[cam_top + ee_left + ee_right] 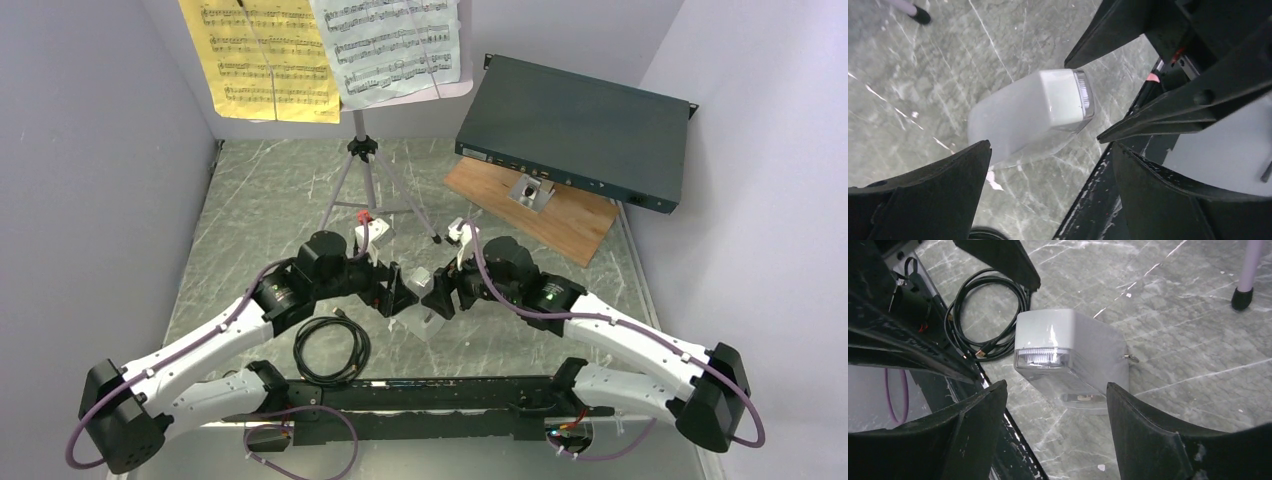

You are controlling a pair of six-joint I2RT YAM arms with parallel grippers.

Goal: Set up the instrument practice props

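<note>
Top external: left claw point(402, 296), right claw point(438, 293) both spread wide, flanking metronome point(428, 325) standing on table point(260, 200)

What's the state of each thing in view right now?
music stand: upright on its tripod, far side
yellow page: up on the stand
white page: up on the stand
metronome: on the table between both grippers, not gripped
left gripper: fingers open, nothing held
right gripper: fingers open, nothing held
black cable: coiled on the table
green box: sitting far right, untouched
</note>
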